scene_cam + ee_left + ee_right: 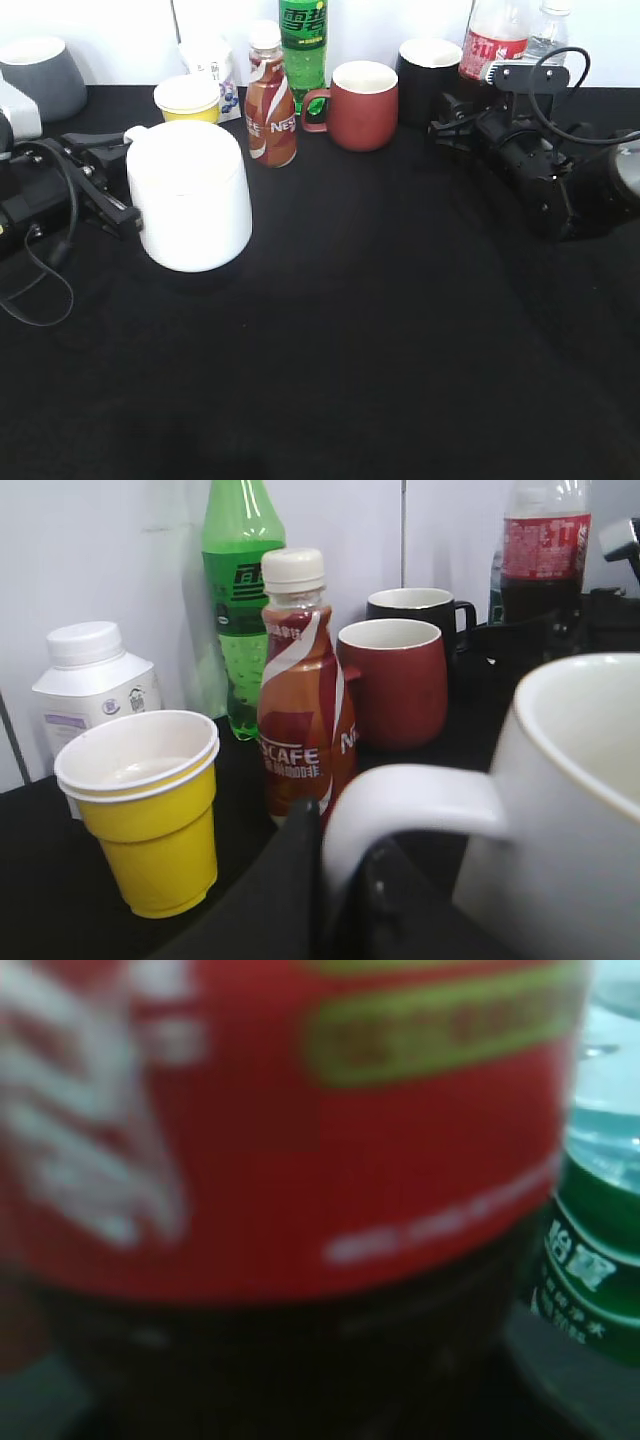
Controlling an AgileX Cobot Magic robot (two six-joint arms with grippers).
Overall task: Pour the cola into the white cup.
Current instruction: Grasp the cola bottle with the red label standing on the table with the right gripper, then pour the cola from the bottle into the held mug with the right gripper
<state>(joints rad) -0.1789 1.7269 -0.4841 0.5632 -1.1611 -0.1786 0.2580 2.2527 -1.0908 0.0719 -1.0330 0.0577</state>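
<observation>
Exterior view first: the white cup (193,195) is held up above the black surface (380,330), front left, and the left claw (118,195) sits right at its handle side, holding it. Its fingers are pinched on the handle. Back right, the cola (493,40) stands against the wall, with the right claw (452,118) well above its base. Along the back row: a yellow cup (188,98), a Nescafe bottle (270,100), a green bottle (303,50), a red mug (362,105) and a black mug (428,80).

Left wrist view: the white cup's loop handle (410,810) fills the foreground, a dark finger (285,900) pressed beside it. The claw is shut on the handle.

Right wrist view: the cola's red label (300,1130) is blurred and very close, dark liquid below, a green-labelled water bottle (595,1230) just beside it. Right claw open; whether it is closing is unclear.
</observation>
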